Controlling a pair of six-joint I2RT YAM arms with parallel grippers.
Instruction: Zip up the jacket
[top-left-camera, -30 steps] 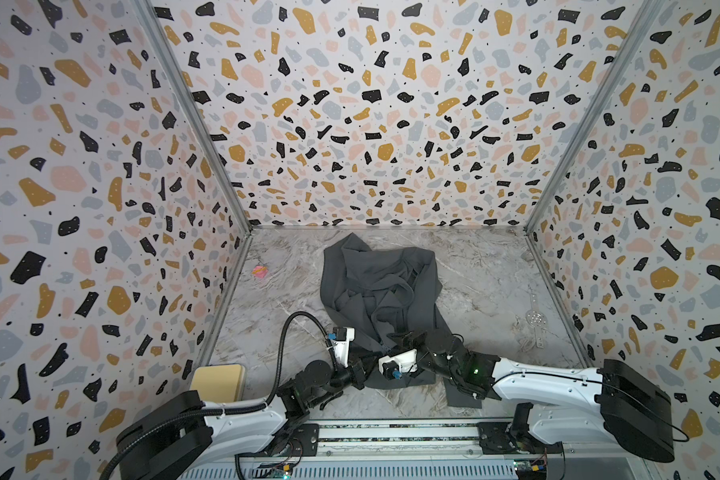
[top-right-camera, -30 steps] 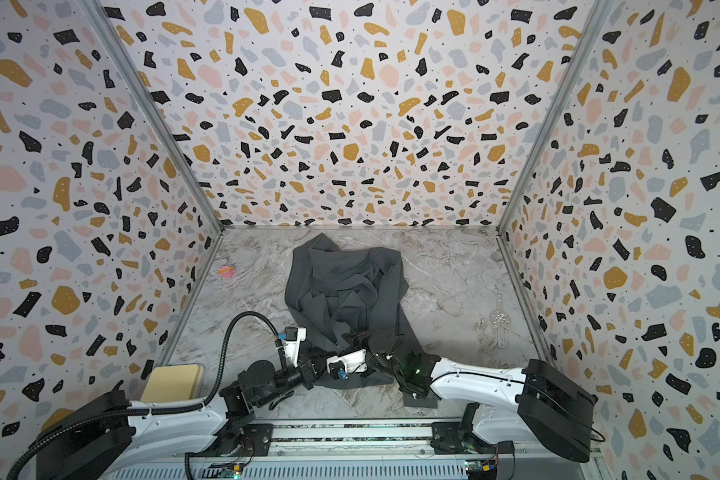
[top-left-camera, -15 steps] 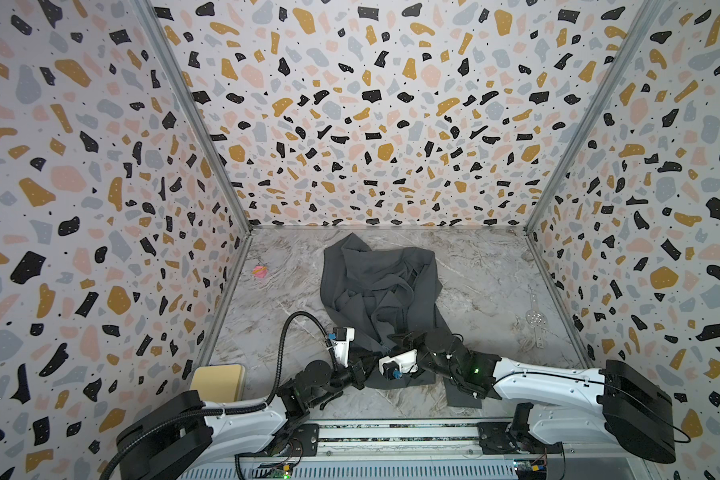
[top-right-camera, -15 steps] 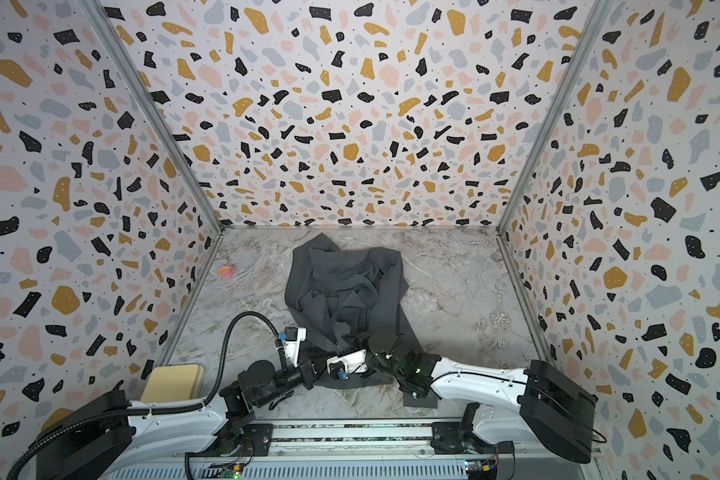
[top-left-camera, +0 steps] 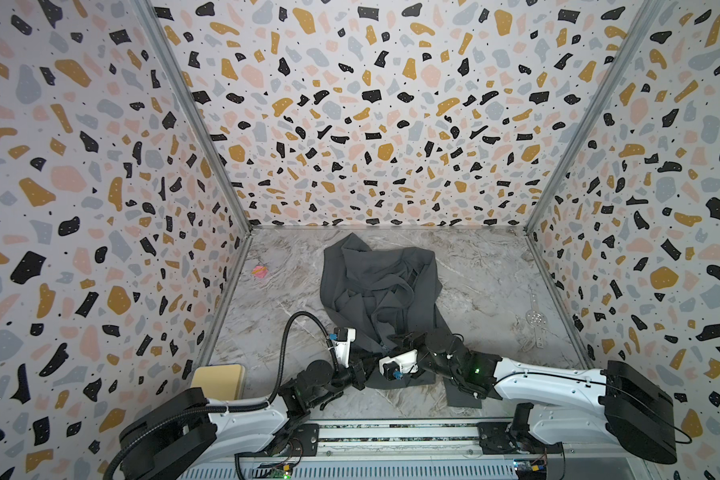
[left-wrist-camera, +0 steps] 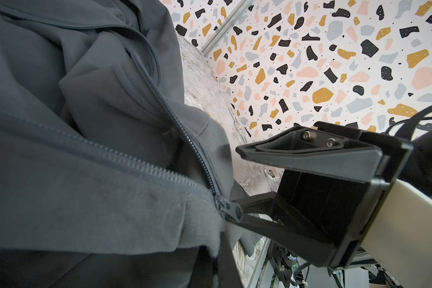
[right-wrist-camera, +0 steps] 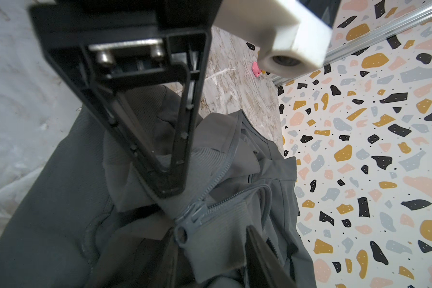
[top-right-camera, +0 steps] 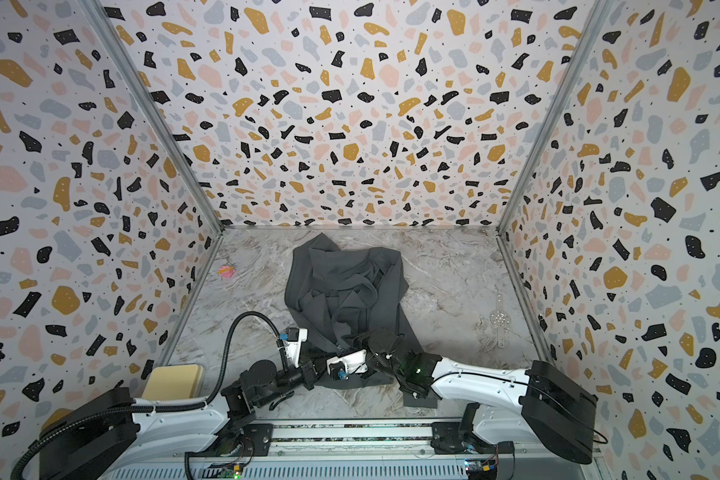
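No change from a second ago: the jacket [top-left-camera: 375, 282] lies crumpled mid-way across the worktop [top-left-camera: 474, 291], hem near the front edge. The left tool [right-wrist-camera: 170, 190] is clenched on the hem beside the zip slider [right-wrist-camera: 190, 212]; the right tool [left-wrist-camera: 236, 180] is released, one finger touching it.

Terrazzo-print walls [top-left-camera: 350, 104], grey marbled floor [top-left-camera: 483, 286]

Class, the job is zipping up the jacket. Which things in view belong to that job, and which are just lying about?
Belong: jacket, zip, left gripper, right gripper.
Lying about: pink scrap, clear plastic piece, tan block.
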